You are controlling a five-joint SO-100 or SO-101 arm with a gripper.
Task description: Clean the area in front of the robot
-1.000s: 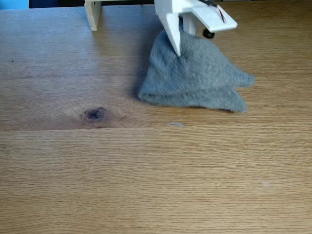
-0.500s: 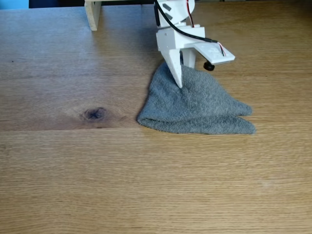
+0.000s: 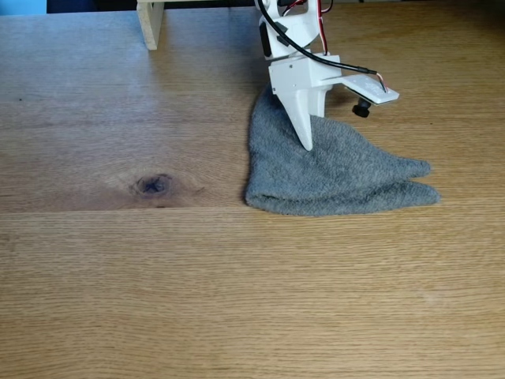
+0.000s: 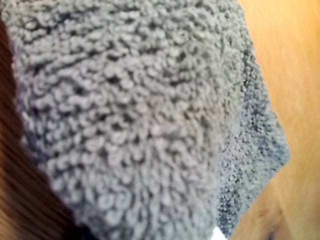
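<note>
The robot (image 3: 296,47) is a white arm with black and red wires, reaching down from the top of the fixed view. Its tapered gripper (image 3: 306,140) points down into a grey terry cloth (image 3: 339,174) and is shut on a bunched fold of it. The cloth spreads flat from the gripper toward the right, on the area (image 3: 237,276) of light oak-grain tabletop. Seen close up in the wrist view, the grey cloth (image 4: 130,115) has tabletop (image 4: 295,75) at its right. The fingertips are partly sunk in the cloth.
A dark oval knot (image 3: 154,185) marks the wood left of the cloth. A pale wooden post (image 3: 150,24) stands at the back left. Bare tabletop stretches across the whole front and left of the fixed view.
The gripper has come down and moved toward the camera and to the right, dragging the cloth with it. The cloth now lies flatter and further right.
</note>
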